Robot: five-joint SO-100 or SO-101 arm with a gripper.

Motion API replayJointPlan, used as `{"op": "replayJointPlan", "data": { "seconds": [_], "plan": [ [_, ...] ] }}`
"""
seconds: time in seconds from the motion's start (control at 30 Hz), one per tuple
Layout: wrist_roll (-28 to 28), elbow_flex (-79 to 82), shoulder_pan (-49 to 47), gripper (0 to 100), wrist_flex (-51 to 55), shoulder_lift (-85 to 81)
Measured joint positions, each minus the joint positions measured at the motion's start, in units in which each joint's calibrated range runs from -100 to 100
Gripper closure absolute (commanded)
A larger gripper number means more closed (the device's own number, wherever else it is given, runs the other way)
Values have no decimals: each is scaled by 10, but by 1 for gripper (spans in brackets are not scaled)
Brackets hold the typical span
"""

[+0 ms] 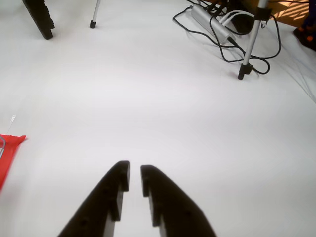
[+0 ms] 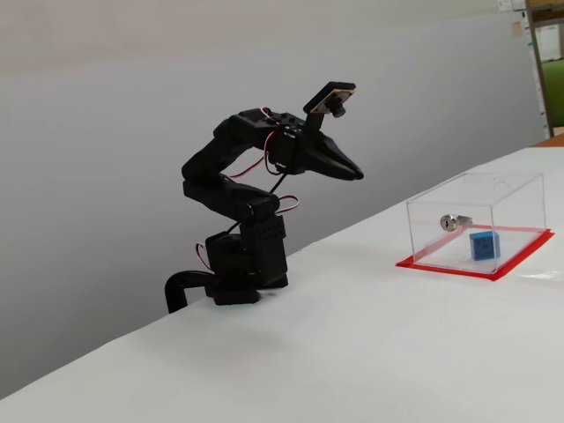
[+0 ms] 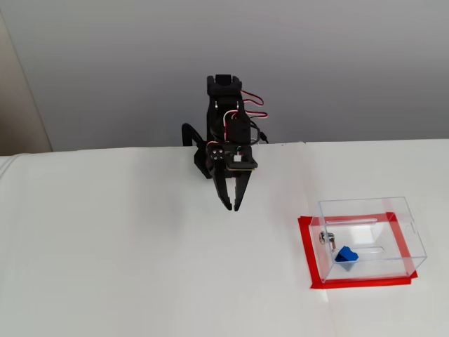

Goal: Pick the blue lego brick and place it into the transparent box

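Wrist view: one pair of black jaws (image 1: pixel 135 178) enters from the bottom edge, its two tips almost together with only a narrow slit between them, holding nothing and hanging over the bare white surface (image 1: pixel 163 113). One red base corner (image 1: pixel 9 150) shows at nine o'clock from the jaws. Two tripod legs, one (image 1: pixel 251 42) at one o'clock beside a tangle of black cables (image 1: pixel 224 37).

A fixed view from the side: one arm (image 2: pixel 251 220), jaws raised off the surface and empty. One transparent box (image 2: pixel 480 216) stands at about four o'clock from the jaws, well apart, with one blue lego brick (image 2: pixel 484 245) inside and one silver lock cylinder (image 2: pixel 452 221) on its wall.

A fixed view from the front: jaws nearly closed, pointing down. The single brick lies inside the box at four o'clock from them, just beside the lock.
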Motion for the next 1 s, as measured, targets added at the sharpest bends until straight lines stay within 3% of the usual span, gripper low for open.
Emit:
{"op": "replayJointPlan", "data": {
  "seconds": [0.5, 1.0],
  "plan": [
    [-34, 265, 51, 97, 0, -224],
    [-34, 400, 50, 97, -104, -228]
  ]
}}
